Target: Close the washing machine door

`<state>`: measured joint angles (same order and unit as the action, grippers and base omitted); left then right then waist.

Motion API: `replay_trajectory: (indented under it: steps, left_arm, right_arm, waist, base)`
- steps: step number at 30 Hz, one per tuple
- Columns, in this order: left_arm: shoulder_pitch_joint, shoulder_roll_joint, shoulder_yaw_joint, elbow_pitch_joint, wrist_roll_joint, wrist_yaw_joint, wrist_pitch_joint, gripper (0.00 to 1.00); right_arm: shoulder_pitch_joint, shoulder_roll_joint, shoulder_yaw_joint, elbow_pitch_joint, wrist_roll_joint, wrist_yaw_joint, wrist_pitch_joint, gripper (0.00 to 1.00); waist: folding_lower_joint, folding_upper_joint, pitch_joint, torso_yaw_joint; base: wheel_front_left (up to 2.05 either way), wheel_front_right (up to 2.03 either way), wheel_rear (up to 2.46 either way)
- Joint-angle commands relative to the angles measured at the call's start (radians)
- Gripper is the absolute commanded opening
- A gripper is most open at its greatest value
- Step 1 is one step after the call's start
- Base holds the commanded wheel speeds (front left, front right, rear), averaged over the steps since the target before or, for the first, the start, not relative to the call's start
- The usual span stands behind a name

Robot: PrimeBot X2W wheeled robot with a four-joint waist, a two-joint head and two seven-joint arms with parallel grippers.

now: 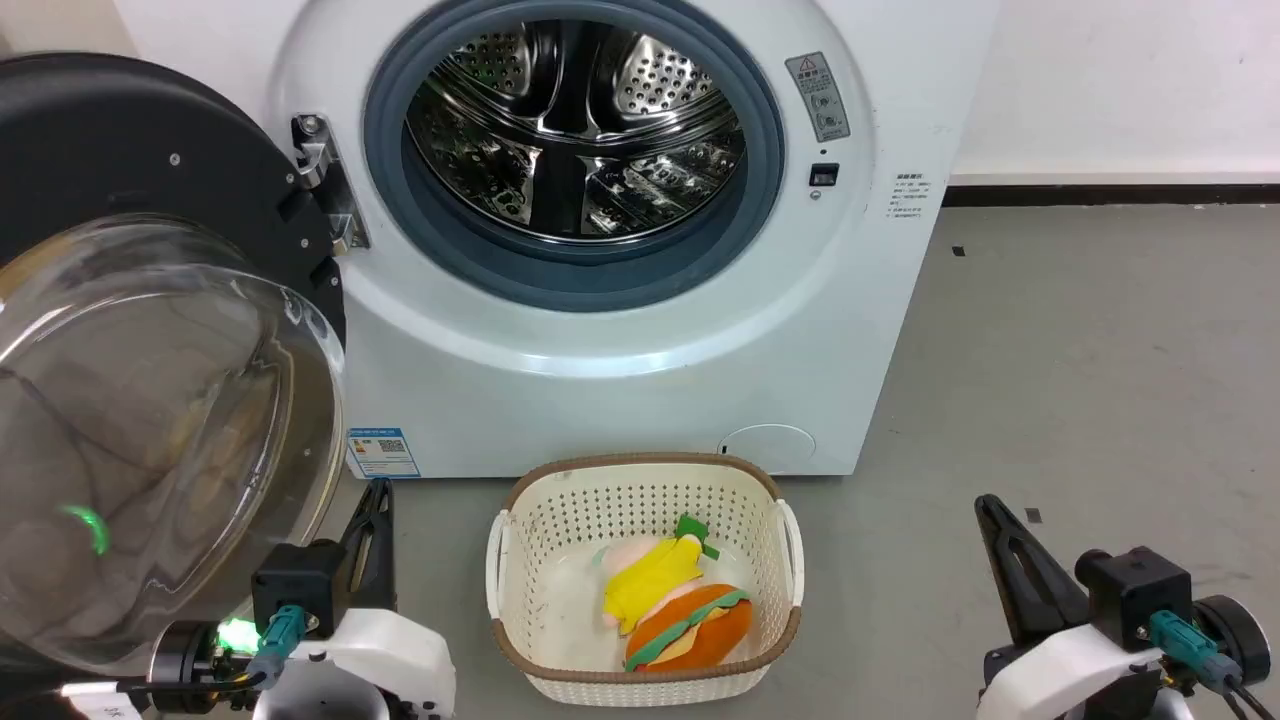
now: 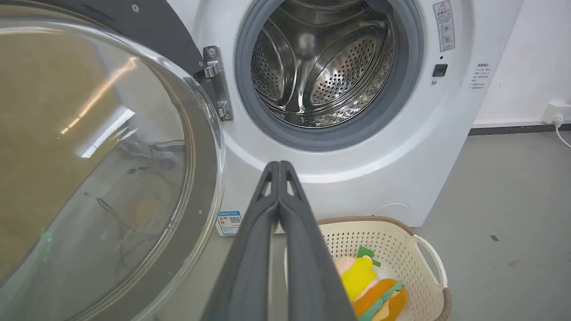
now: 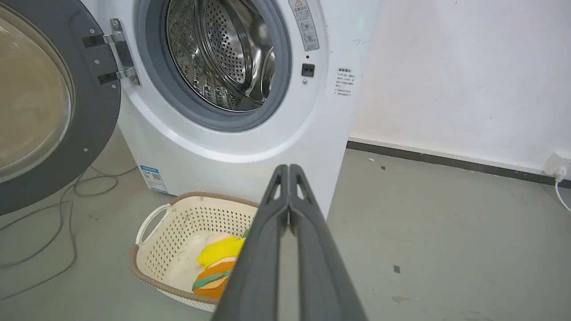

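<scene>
The door (image 1: 150,380) is hanging open left of the washing machine (image 1: 600,400).
The left claw (image 1: 378,505) and right claw (image 1: 997,515) are hovering shut, empty.

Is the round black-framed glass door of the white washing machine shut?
No, the black-framed glass door stands swung open on its hinge, leaving the perforated steel drum exposed.

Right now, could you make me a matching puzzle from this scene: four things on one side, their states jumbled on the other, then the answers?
1 washing machine door
2 drum
3 basket
4 left pincer

a holds a plush toy
b shut, gripping nothing
c swung wide open
d no laundry seen inside

Pairs: 1-c, 2-d, 3-a, 4-b
</scene>
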<state>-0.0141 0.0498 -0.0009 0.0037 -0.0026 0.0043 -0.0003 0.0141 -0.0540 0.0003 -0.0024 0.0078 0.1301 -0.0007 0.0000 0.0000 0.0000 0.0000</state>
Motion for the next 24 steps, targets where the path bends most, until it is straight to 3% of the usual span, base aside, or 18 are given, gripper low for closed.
replay_trajectory:
  steps: [1, 24]
  left_arm:
    - [0.014, 0.000, 0.001, -0.004, 0.003, -0.004, 0.000, 0.00]
    - [0.014, 0.000, 0.001, -0.004, 0.003, -0.004, 0.000, 0.00]
  right_arm:
    - [-0.014, 0.004, 0.000, 0.002, -0.008, 0.001, 0.001, 0.00]
    - [-0.014, 0.004, 0.000, 0.002, -0.008, 0.001, 0.001, 0.00]
  waist:
    - [0.0000, 0.0000, 0.000, 0.000]
    - [0.0000, 0.0000, 0.000, 0.000]
  base:
    - [0.00, 0.00, 0.00]
    - [0.00, 0.00, 0.00]
